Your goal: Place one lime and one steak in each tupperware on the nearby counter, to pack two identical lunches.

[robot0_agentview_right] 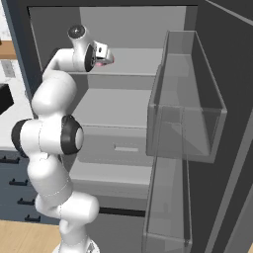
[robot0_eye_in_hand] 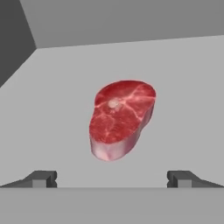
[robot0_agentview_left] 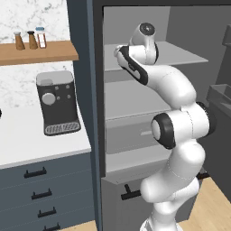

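A red marbled steak [robot0_eye_in_hand: 120,118] with a paler pink side lies on the grey top shelf [robot0_eye_in_hand: 188,87] of the open fridge. My gripper [robot0_eye_in_hand: 112,178] is open just in front of it, one finger to each side, touching nothing. In the right base view the gripper [robot0_agentview_right: 103,52] reaches in over that shelf, and a bit of pink steak [robot0_agentview_right: 107,60] shows past it. The white counter [robot0_agentview_left: 27,140] lies left of the fridge. The lime and the tupperware are out of view.
A coffee machine [robot0_agentview_left: 57,101] stands on the counter under a wooden shelf [robot0_agentview_left: 38,52] with shakers. The fridge door stands open on the right with clear bins [robot0_agentview_right: 190,106]. Lower fridge shelves and a drawer [robot0_agentview_right: 121,147] sit below my arm.
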{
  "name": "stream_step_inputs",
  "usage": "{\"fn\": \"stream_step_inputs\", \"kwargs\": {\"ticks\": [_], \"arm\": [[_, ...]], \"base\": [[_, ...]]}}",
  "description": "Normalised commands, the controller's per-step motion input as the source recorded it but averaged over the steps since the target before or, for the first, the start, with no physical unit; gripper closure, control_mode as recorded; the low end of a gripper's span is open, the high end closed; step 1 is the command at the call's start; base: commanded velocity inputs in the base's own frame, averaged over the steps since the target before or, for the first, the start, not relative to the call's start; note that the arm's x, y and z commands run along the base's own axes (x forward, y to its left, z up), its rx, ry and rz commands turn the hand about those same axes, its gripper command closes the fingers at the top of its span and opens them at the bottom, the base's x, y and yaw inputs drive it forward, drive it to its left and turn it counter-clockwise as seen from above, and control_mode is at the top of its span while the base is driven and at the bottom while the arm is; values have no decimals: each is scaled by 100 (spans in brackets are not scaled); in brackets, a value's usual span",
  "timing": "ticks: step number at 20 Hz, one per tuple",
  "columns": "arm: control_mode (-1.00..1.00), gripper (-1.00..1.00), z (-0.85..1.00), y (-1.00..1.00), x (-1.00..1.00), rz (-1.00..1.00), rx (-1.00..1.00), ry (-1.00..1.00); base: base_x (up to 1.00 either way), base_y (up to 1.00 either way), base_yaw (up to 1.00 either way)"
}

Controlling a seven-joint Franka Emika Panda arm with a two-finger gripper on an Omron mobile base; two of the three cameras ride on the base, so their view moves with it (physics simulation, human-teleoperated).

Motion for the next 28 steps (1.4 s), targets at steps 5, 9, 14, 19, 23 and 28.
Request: {"fn": "stream_step_inputs", "kwargs": {"ticks": [5,9,14,19,23,28], "arm": [[-100,-100,0,0,30,0,0,0],[-100,-100,-3,0,24,0,0,0],[-100,-100,-2,0,21,0,0,0],[-100,-100,-12,0,23,0,0,2],[-100,-100,-12,0,29,0,0,3],[-100,100,-16,0,3,0,0,2]], "base": [[0,0,0],[0,0,0],[0,0,0],[0,0,0],[0,0,0],[0,0,0]]}}
